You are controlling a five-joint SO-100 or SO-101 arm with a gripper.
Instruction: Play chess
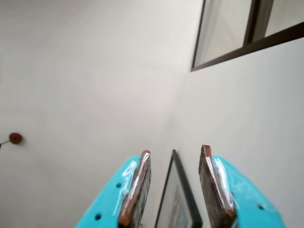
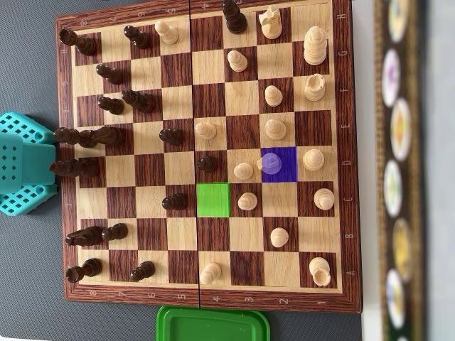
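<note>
While my pincer [image 1: 173,183] points at a wall with jaws apart and empty, the pale knight [image 2: 271,163] on the chessboard's [image 2: 206,298] blue square looks light, rigid, slick, best pinched beneath its head.

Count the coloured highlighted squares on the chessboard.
2. In the overhead view, the green square sits empty near the board's middle; the blue square is up and right of it, under a light knight. None seems hidden.
</note>
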